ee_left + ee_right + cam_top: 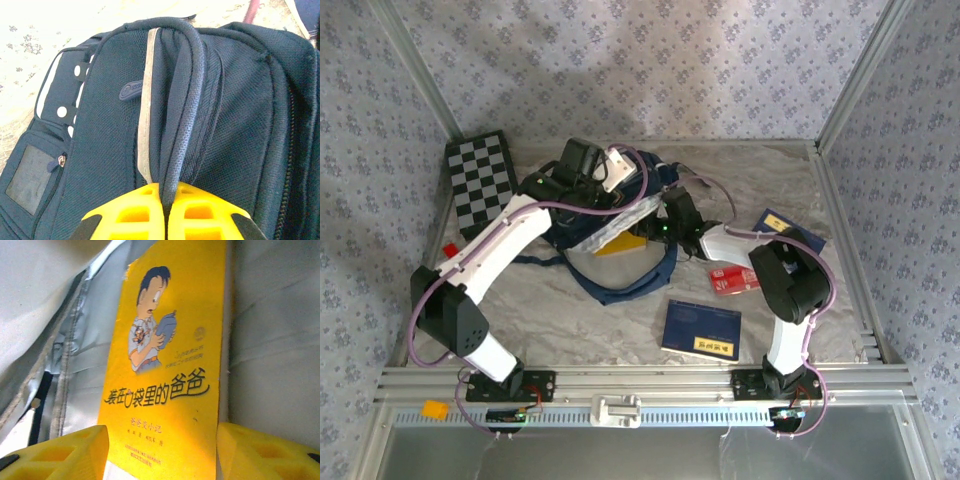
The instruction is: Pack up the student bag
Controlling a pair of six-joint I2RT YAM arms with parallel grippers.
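Note:
The student bag (655,182) is a navy backpack lying at the middle back of the table, its mouth showing pale lining (270,330). My left gripper (166,192) is shut on the bag's dark piped edge (192,100), which runs up from between the yellow fingers. A yellow book (170,365) with a cartoon boy on its cover lies on the lining inside the bag; a corner of this yellow book (617,245) peeks out of the mouth. My right gripper (162,450) is open at the bag mouth. Its fingers (65,450) stand wide apart on either side of the book's lower end.
A dark blue book (702,328) with a yellow label lies near the front. Another blue book (788,228) lies at the right, a red pack (732,280) beside my right arm. A checkerboard (480,180) sits at the back left. The bag's strap (620,292) loops forward.

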